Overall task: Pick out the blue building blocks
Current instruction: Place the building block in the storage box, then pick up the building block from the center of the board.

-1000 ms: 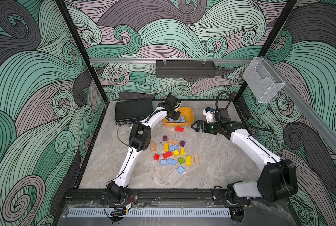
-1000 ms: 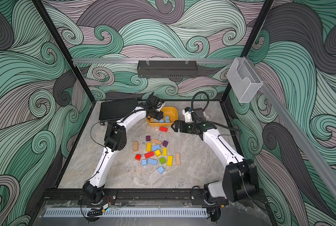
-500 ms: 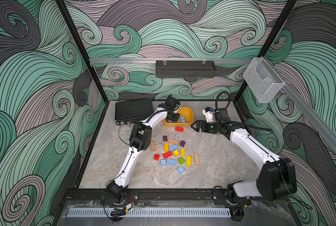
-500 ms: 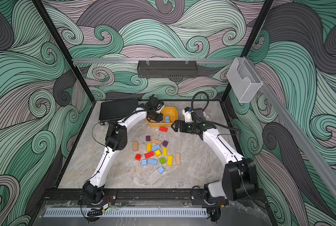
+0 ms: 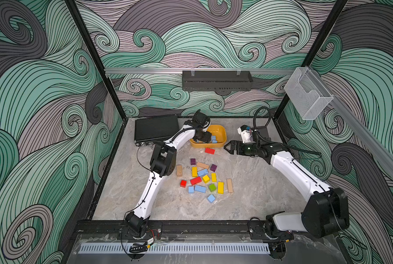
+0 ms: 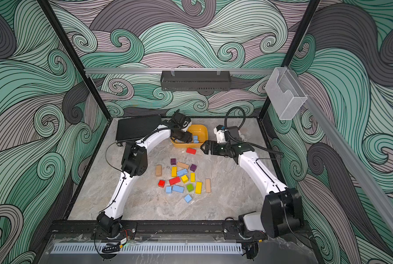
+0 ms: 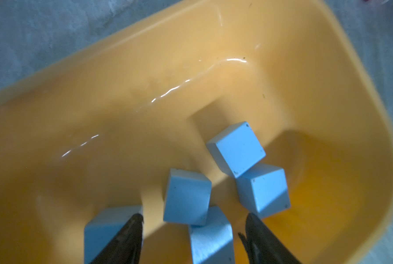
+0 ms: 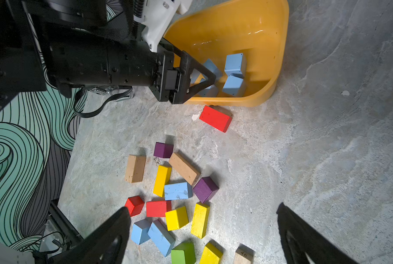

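Note:
Several light-blue building blocks lie in the yellow bin at the back of the table. My left gripper hangs just over them, open; one tilted cube lies beyond its fingertips, touching neither. In both top views the left gripper reaches into the bin. More blue blocks sit in the mixed pile mid-table. My right gripper stands open and empty, right of the bin above the table.
A red block lies just in front of the bin. Red, yellow, purple, green and tan blocks mix with the blue ones. A black case sits at the back left.
My left gripper has opened above the bin and holds nothing now. Both arms stay about where they were.

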`<state>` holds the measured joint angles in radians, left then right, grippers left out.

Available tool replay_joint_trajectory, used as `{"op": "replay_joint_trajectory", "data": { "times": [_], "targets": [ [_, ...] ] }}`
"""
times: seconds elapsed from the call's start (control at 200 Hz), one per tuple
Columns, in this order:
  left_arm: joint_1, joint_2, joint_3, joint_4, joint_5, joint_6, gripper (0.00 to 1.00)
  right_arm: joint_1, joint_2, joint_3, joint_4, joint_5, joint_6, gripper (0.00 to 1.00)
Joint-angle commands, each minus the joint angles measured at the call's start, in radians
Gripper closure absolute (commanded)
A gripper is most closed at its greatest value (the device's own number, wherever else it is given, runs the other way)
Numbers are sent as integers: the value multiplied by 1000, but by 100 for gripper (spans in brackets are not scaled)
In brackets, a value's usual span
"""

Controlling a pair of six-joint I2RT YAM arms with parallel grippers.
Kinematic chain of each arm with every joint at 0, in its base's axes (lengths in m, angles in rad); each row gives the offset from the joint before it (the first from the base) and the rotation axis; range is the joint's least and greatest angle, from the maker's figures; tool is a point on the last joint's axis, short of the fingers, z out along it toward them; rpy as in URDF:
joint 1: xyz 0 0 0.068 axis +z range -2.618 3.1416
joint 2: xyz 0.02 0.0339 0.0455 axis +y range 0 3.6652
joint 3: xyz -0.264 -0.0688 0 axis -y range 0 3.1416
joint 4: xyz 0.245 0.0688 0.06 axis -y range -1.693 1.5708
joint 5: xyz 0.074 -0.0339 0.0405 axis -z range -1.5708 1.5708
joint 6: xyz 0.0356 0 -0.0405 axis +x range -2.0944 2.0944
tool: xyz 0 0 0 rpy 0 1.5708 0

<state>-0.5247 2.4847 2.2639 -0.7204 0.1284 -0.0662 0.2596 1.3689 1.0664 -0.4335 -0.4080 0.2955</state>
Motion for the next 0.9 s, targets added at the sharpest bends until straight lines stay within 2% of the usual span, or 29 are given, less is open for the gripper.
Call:
{"op": "replay_joint_trajectory", "data": {
  "times": [0.0,0.33,0.676,0.896],
  "targets": [
    [8,-136,-20,5,28,-30,24,-5,-48,-3,-38,-2,1,0],
    [6,-341,-135,-34,25,-84,12,-5,-202,-24,-135,32,11,0],
    [5,-631,-407,-36,-73,-106,8,-1,-339,-73,-227,26,17,0],
    [2,-815,-606,-47,-83,-146,8,12,-400,-106,-272,18,25,0]
  ]
}}
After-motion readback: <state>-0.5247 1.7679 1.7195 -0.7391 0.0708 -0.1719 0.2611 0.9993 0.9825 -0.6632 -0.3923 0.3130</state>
